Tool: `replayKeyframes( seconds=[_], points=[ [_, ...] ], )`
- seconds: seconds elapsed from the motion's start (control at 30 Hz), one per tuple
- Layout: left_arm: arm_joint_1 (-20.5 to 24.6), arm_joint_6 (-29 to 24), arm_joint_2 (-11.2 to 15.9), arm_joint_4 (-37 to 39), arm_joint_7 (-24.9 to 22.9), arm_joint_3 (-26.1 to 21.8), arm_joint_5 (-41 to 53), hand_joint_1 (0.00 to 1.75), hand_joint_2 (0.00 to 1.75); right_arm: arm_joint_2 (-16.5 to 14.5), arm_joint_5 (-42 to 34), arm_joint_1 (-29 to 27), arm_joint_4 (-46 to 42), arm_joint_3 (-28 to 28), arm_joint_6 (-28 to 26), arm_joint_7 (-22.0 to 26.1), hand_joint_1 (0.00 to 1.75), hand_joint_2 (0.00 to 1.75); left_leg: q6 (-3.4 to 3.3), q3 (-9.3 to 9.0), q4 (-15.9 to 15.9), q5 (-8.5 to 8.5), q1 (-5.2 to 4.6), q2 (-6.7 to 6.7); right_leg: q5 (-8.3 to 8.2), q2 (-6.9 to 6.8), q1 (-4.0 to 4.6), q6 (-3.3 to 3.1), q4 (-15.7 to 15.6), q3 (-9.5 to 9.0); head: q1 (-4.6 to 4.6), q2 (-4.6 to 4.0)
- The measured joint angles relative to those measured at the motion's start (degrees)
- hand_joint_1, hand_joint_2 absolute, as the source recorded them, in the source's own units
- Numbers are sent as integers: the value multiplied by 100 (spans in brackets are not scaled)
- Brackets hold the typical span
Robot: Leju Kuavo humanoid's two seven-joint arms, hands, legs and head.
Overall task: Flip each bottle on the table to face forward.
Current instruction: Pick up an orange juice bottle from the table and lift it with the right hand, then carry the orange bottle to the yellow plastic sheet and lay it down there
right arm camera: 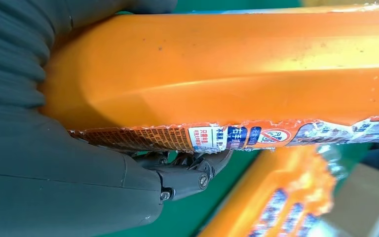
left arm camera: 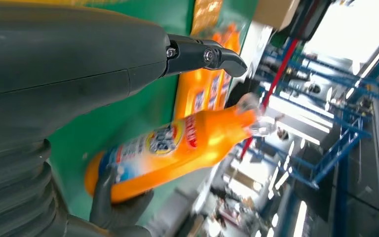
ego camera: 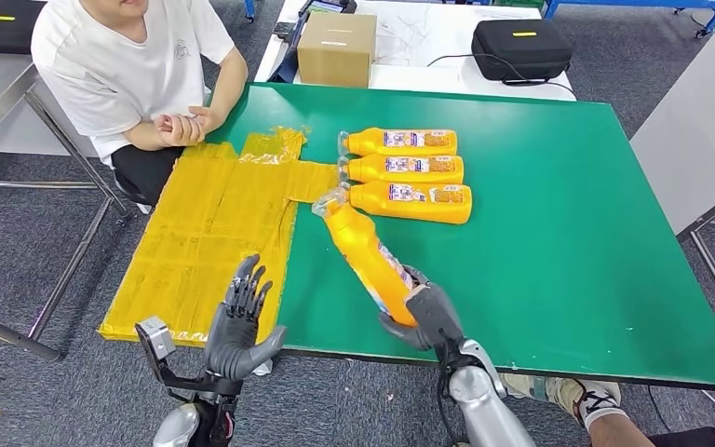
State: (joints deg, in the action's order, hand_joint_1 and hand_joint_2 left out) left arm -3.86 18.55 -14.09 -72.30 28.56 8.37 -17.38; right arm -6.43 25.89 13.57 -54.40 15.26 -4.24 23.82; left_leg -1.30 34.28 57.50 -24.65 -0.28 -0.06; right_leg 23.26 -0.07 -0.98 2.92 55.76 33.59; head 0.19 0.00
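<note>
Diagonally held orange bottle [ego camera: 369, 256], cap far-left, base in right hand [ego camera: 428, 317]

**Right hand gripping, left hand spread**

The right arm reaches up from the near table edge, its hand [ego camera: 425, 317] wrapped around the base end of the orange bottle [ego camera: 368, 256], fingers [right arm camera: 187, 165] curled under it. The left arm is raised near the front-left edge, its hand [ego camera: 240, 321] upright, holding nothing, fingers [ego camera: 251, 284] spread, thumb out sideways.
</note>
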Motion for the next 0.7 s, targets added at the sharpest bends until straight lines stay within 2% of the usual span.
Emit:
replayKeyframes(
  seconds=[0.13,0.4,0.7],
  points=[
    [-29,188,-14,5,-39,197,94,0,175,-27,305,-157,-360,342,-164,66,175,175,0,15,0,0,0,0,0,0,0,0,0,15,0,0],
    [-18,99,-16,-2,-77,485,152,0,175,-216,1289,-193,-367,1162,-888,259,175,175,2,27,-1,1,2,2,0,0,1,-1,1,30,0,0],
    [-8,-210,-16,-52,-47,539,296,0,175,-381,1402,-190,-198,1807,-1085,310,175,175,2,30,-1,1,1,1,1,0,0,-1,1,34,0,0]
  ],
)
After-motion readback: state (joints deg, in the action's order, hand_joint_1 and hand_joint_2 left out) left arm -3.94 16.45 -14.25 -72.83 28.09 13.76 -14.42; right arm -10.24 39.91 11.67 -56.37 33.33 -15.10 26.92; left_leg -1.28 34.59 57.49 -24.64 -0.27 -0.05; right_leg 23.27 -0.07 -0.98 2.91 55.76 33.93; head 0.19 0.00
